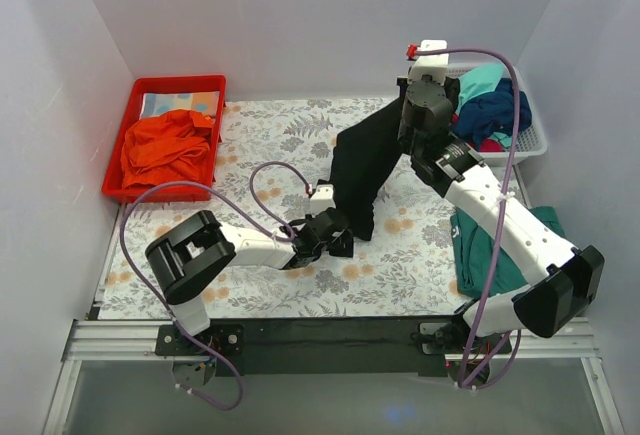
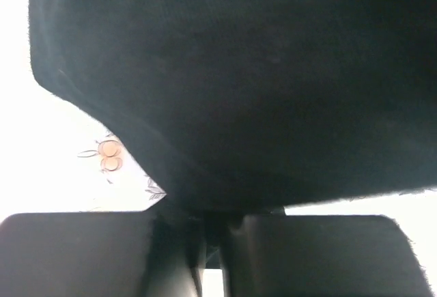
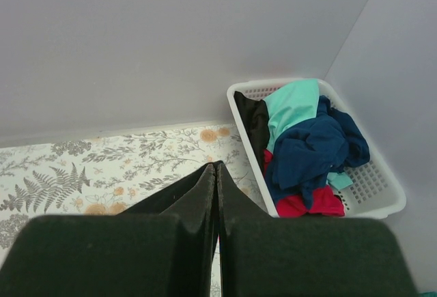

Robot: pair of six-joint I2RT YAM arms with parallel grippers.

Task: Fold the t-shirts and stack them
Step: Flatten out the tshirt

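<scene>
The soft black short-sleeved t-shirt (image 1: 362, 170) hangs in the air over the middle of the flower-print tabletop (image 1: 260, 145). It is stretched between the two arms. The right jaws are up high and shut tight on its top edge. The right wrist view shows black cloth pinched between them. The left jaws are down low, just above the tabletop, and they look shut on the bottom edge (the left wrist view is mostly filled with dark cloth, so this is hard to see well). A teal shirt (image 1: 470, 245) lies on the tabletop under the right arm (image 1: 500, 217). More shirts, turquoise, navy and red, sit in the white plastic basket (image 3: 372, 181) at the far right.

I think this is the step of getting the shirt open before the folding starts. No fold is made yet. The next move needs the left arm to rise high too, so both arms hold the shirt up in the air and spread it out, pulling gently so it does not bunch up or slip out.
</scene>
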